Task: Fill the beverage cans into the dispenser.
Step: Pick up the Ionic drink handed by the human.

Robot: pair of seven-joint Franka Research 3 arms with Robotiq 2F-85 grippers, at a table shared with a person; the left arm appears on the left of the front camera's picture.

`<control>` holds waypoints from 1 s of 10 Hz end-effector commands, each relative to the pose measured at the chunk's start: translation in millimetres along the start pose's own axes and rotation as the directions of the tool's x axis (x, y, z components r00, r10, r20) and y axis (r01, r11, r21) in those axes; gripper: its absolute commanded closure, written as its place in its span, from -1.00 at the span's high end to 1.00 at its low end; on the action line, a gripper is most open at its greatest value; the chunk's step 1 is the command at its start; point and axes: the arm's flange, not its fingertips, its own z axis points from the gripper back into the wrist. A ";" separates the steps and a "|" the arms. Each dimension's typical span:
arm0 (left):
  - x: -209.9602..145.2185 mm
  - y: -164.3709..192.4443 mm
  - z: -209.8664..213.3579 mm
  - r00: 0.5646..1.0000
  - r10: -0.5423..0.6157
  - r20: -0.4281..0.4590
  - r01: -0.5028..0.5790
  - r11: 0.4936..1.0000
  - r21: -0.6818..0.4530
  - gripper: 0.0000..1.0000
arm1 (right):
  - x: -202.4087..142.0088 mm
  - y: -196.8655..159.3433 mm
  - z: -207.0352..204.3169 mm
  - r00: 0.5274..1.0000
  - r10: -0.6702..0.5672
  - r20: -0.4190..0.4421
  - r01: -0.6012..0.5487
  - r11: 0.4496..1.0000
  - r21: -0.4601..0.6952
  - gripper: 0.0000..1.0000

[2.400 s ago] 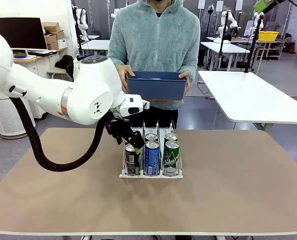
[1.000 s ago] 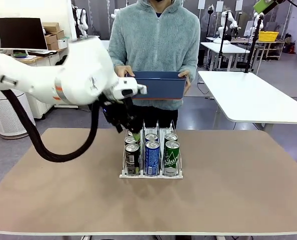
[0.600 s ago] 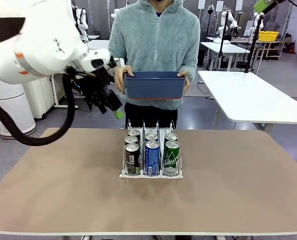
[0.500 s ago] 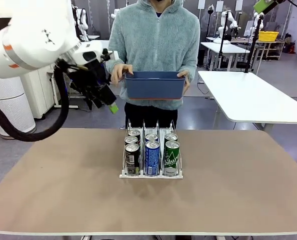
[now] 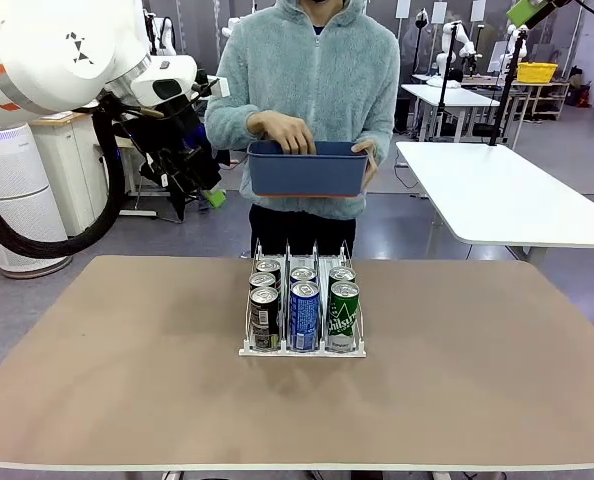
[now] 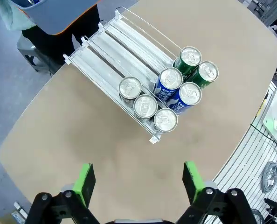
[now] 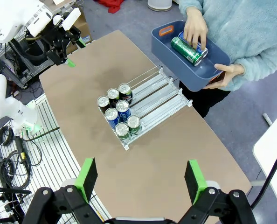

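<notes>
Waiting betw. loads w/ left & right jaws wide open, empty, up clear of white-and-clear three-lane dispenser rack on tabletop, seven slim drink cans at its front; next prob. take can from person's hand in dark blue plastic bin behind rack, slot upright.

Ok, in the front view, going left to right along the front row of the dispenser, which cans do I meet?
A dark grey can, then a blue can, then a green can with white lettering.
</notes>
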 end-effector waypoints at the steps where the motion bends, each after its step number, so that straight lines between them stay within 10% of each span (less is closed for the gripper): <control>1: -3.4 -1.8 -5.1 1.000 0.017 0.002 -0.017 1.000 -0.026 1.00 | -0.3 1.8 0.0 1.000 -0.008 0.000 0.008 1.000 0.008 1.00; 4: -0.9 -0.4 -2.8 1.000 0.004 -0.003 -0.004 1.000 -0.007 1.00 | -0.3 1.8 0.0 1.000 -0.008 0.000 0.008 1.000 0.008 1.00; 10: 32.8 27.6 130.0 0.982 -0.085 0.168 0.084 0.996 0.016 1.00 | -0.3 1.8 0.0 1.000 -0.008 0.000 0.008 1.000 0.008 1.00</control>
